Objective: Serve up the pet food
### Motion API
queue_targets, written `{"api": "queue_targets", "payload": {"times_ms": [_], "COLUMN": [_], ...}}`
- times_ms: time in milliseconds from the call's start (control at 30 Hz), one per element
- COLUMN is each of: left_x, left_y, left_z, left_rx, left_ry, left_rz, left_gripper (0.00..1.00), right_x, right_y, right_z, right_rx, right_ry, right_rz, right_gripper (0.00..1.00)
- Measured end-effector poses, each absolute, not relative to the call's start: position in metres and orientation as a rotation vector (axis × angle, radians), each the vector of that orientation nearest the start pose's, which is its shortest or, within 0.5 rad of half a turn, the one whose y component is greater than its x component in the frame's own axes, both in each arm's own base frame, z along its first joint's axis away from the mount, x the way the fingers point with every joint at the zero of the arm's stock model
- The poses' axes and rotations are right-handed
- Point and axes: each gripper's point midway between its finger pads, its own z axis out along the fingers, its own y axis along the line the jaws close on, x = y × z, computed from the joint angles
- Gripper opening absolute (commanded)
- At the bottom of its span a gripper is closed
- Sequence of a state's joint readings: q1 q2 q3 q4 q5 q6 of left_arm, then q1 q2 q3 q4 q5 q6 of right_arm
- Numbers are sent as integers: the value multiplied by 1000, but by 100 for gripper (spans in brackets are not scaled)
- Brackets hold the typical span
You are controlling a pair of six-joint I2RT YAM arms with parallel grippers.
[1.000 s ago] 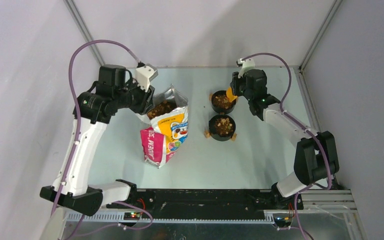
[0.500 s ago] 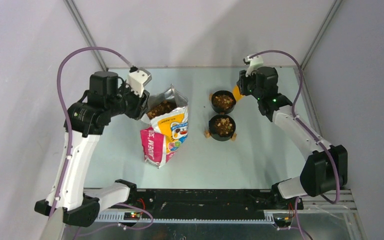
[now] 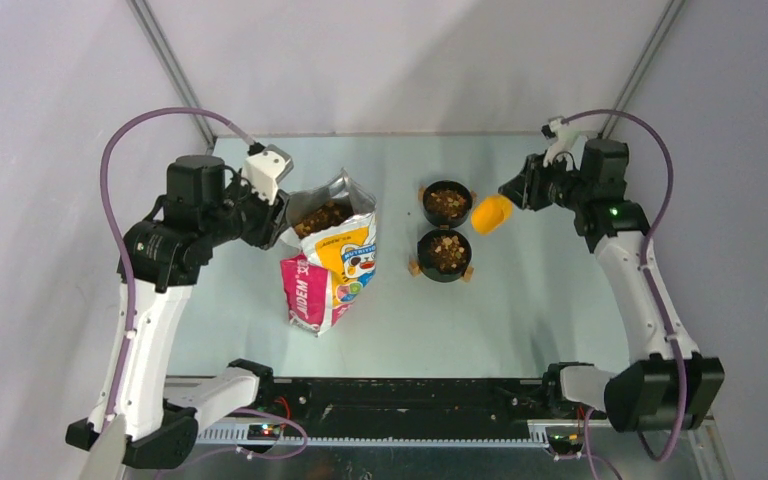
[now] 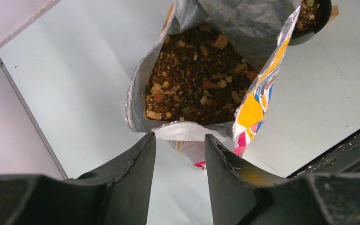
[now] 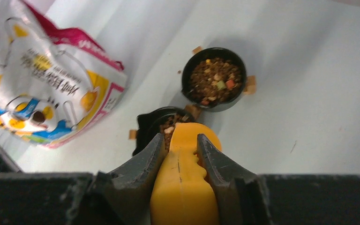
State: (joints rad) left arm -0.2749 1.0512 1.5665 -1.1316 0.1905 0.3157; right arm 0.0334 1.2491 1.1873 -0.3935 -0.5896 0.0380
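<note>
Swinging out to the right, the right arm [image 3: 640,280] has carried the yellow scoop [image 3: 490,213] away from the far bowl [image 3: 423,205], and the left arm [image 3: 150,310] has drawn back a little to the left. A pale counter [image 3: 540,300] holds everything. On its left half stands an open cartoon-cat bag [image 3: 345,260], white, yellow and pink outside, silver inside. To the right of it the black far bowl sits close beside a matching near bowl [image 3: 421,255]. Brown and tan kibble [image 4: 197,70] lies inside the bag and fills both bowls. The right hand [image 5: 180,140] is clamped on the scoop's handle, holding it just right of the bowls. The left hand [image 4: 180,138] is parted, with the bag's rim at its fingertips; whether they touch it cannot be told.
</note>
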Motion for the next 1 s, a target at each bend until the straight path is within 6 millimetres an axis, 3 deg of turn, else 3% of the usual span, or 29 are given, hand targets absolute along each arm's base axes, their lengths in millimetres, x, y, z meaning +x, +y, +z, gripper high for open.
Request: {"api": "queue_targets", "payload": {"times_ms": [233, 433, 600, 767, 1000], "left_x": [239, 233, 225, 216, 202], "left_y": [-84, -83, -82, -82, -82], "left_z": [333, 319, 302, 301, 307], "left_rx": [713, 709, 712, 701, 695], "left_ry": [2072, 2088, 2116, 2096, 2047], "left_rz": [-193, -212, -234, -259, -273], "left_gripper": [50, 50, 51, 52, 52], "right_x": [305, 277, 249, 224, 220], "right_y": [104, 96, 102, 113, 113], "right_z": [286, 272, 243, 198, 138], "right_rx": [-378, -340, -322, -246, 7], "right_ry": [1941, 2004, 2099, 2218, 2417], "right_rz": [707, 776, 898, 1068, 1240], "right_gripper": [0, 0, 1, 2, 7]}}
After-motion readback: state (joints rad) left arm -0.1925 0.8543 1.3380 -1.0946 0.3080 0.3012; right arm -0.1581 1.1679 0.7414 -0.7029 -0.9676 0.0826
